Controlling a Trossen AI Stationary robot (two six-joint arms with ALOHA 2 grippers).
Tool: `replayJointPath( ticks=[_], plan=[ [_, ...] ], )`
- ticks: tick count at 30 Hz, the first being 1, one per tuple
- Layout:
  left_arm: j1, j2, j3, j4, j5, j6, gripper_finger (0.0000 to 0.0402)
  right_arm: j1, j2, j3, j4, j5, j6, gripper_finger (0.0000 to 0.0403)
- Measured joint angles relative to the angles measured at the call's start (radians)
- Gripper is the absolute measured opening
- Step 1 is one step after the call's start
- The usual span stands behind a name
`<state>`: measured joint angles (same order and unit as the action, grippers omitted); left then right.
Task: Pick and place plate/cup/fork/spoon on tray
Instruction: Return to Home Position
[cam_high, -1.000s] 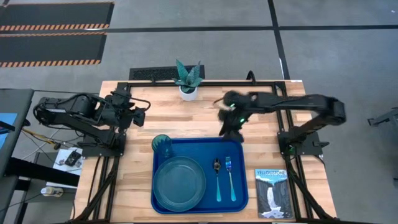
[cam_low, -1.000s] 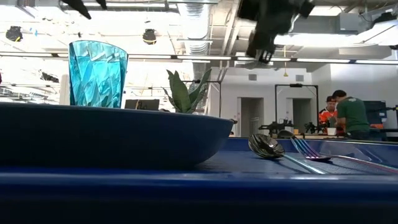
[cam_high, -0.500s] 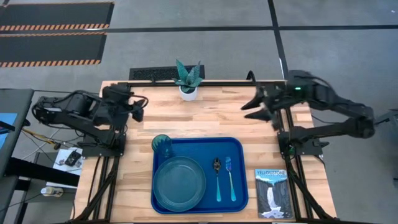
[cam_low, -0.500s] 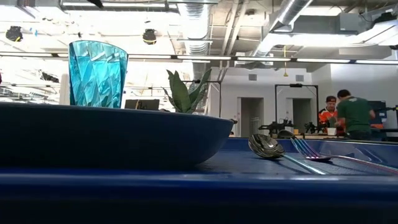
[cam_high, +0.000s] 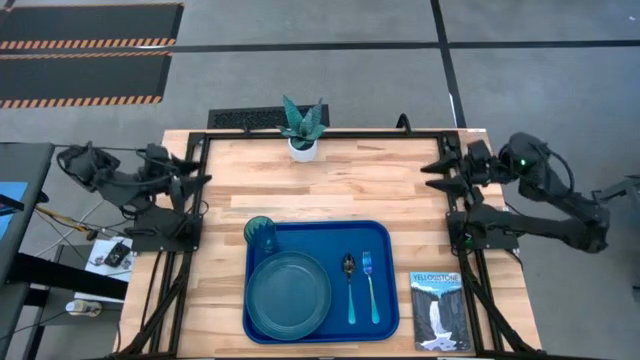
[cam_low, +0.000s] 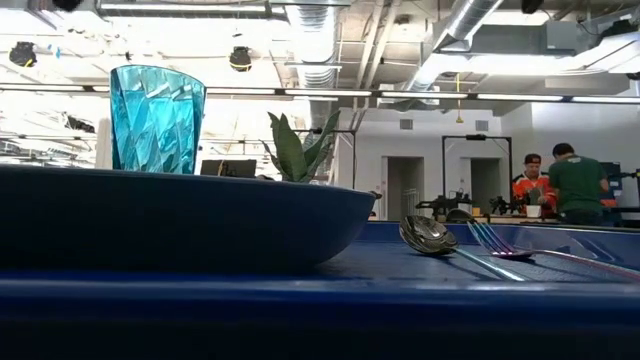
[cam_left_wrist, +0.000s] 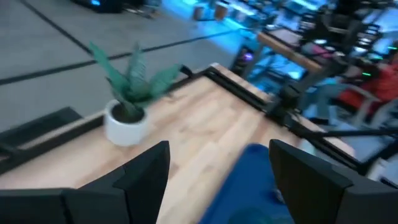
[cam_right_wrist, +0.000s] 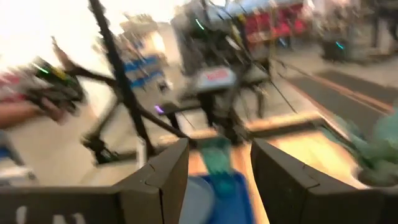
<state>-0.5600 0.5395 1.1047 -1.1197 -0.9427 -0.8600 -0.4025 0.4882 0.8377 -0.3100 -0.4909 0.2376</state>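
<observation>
The blue tray (cam_high: 385, 235) lies at the table's near middle. On it rest the teal plate (cam_high: 288, 294), the green cup (cam_high: 261, 233) at its far left corner, the spoon (cam_high: 350, 282) and the fork (cam_high: 369, 282) side by side. In the low view the cup (cam_low: 156, 118), plate (cam_low: 180, 225), spoon (cam_low: 430, 236) and fork (cam_low: 495, 240) show on the tray. My left gripper (cam_high: 198, 180) is open and empty at the table's left edge. My right gripper (cam_high: 437, 170) is open and empty at the right edge.
A white pot with a spiky plant (cam_high: 302, 130) stands at the table's far middle. A waterfall booklet (cam_high: 437, 310) lies right of the tray. People stand in the room far behind the table (cam_low: 560, 185).
My right gripper has drawn back from above the tray's far edge toward the table's right edge and has risen out of the low view. My left gripper has drawn back toward the left edge. The things on the tray have not moved.
</observation>
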Motion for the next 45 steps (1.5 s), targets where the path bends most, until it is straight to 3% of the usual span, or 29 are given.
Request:
replayJointPath(
  ticks=[4,10,16,19,30,34,37,45],
  plan=[
    [-0.038,-0.137,-0.196,0.141,0.026,0.011,0.0261,0.001,-0.121,-0.193,0.205,-0.028,0.125,0.0199],
    [-0.072,-0.295,-0.476,0.393,0.147,0.073,0.0261,0.011,-0.283,-0.469,0.519,-0.029,0.272,0.0197],
    [-0.096,-0.433,-0.678,0.648,0.296,0.232,0.0261,0.042,-0.422,-0.724,0.831,0.002,0.364,0.0199],
    [-0.102,-0.513,-0.749,0.712,0.315,0.305,0.0261,0.063,-0.466,-0.829,0.976,0.039,0.396,0.0198],
    [-0.112,-0.538,-0.894,0.696,0.285,0.225,0.0261,0.125,-0.483,-0.827,0.910,0.128,0.247,0.0198],
    [-0.116,-0.537,-0.962,0.705,0.348,0.169,0.0261,0.158,-0.482,-0.827,0.878,0.135,0.176,0.0200],
    [-0.131,-0.536,-0.974,0.757,0.364,0.223,0.0261,0.178,-0.482,-0.827,0.862,0.171,0.155,0.0200],
    [-0.151,-0.536,-0.974,0.737,0.274,0.250,0.0261,0.195,-0.482,-0.827,0.695,0.186,0.147,0.0196]
  ],
)
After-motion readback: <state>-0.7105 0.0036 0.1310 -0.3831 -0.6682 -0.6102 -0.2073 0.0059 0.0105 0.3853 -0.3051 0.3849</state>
